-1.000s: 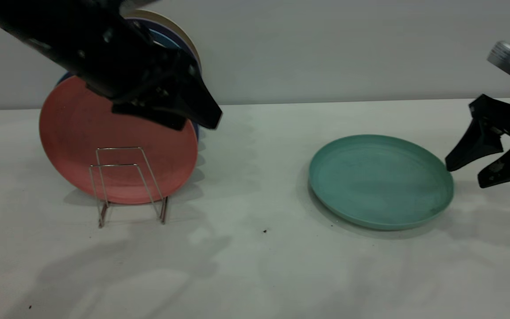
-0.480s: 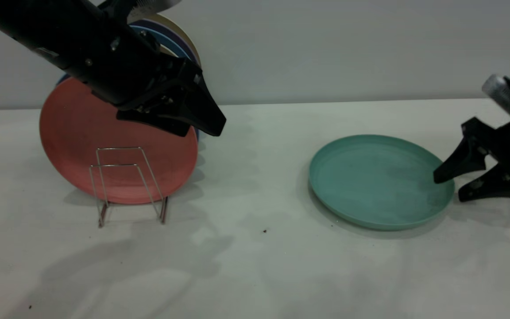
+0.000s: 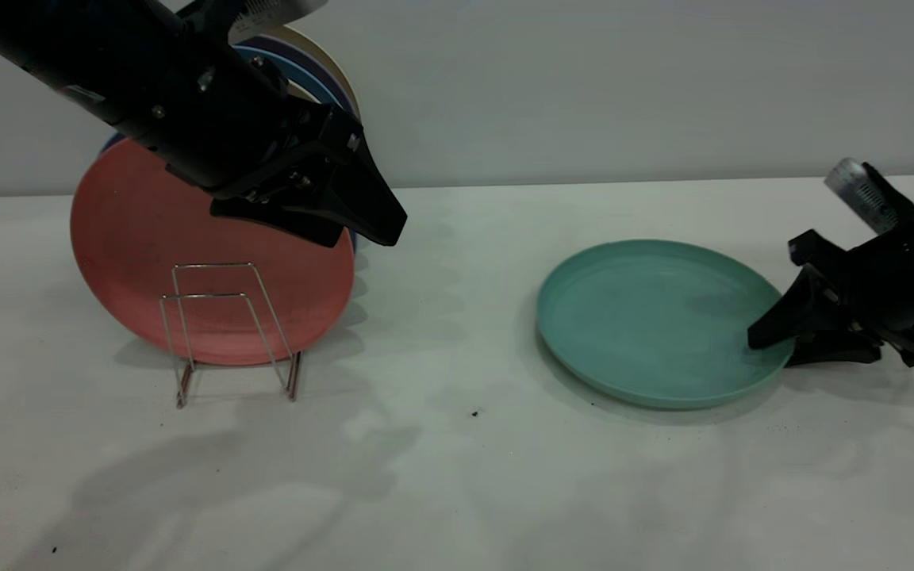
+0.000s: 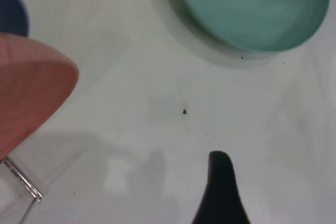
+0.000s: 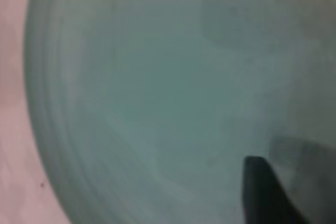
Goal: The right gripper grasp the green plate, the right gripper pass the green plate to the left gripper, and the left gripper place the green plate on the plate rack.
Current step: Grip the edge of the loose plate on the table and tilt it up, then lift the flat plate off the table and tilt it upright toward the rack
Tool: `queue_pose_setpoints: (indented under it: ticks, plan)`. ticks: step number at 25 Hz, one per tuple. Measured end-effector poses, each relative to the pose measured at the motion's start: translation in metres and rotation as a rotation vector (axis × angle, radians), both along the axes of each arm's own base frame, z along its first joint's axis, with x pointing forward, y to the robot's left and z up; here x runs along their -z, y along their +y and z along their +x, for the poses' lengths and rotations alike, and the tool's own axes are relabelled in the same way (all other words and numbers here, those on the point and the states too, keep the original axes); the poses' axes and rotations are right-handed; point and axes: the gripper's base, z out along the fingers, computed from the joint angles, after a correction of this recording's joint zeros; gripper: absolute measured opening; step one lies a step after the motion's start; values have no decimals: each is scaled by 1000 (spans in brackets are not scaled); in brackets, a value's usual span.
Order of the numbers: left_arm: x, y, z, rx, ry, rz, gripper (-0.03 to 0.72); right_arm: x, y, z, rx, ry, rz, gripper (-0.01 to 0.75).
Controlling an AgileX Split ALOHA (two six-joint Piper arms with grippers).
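While the green plate point(image 3: 655, 321) lies flat | its right rim is straddled by the right gripper point(image 3: 774, 349), closure unclear | left gripper point(image 3: 374, 226), closure unclear, is held above the plate rack point(image 3: 223, 329).

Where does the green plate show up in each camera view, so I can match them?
Exterior view: the green plate lies flat on the table, right of centre, with the right gripper at its right rim.
Left wrist view: green plate at the upper edge, partly cut off.
Right wrist view: green plate fills nearly the whole picture.
Shared landmark: the plate's raised rim; the dark speck on the table shows in the exterior and left wrist views.
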Motion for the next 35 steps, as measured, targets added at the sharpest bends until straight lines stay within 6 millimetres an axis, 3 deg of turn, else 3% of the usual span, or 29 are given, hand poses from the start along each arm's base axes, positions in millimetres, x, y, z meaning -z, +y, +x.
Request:
queue_pose_setpoints:
  ticks: [2, 4, 13, 24, 28, 32, 35]
  plan:
    - [0, 0, 0, 0, 0, 0, 585, 1, 1, 1, -15, -17, -13, 83]
    - [0, 0, 0, -2, 1, -1, 585, 0, 3, 1, -46, -44, 1, 25]
    - [0, -3, 2, -57, 25, -59, 585, -13, 38, -5, -289, -170, 152, 17]
    - [37, -7, 12, -188, 135, -121, 569, -48, 106, -10, -492, -281, 226, 17]
    - [37, -9, 15, -210, 124, -160, 410, -50, 119, -12, -528, -290, 226, 17]
    - [36, -10, 15, -212, 120, -171, 124, -51, 119, -12, -529, -293, 221, 14]
    - [36, -10, 15, -210, 120, -170, 121, -51, 118, -12, -529, -295, 219, 14]
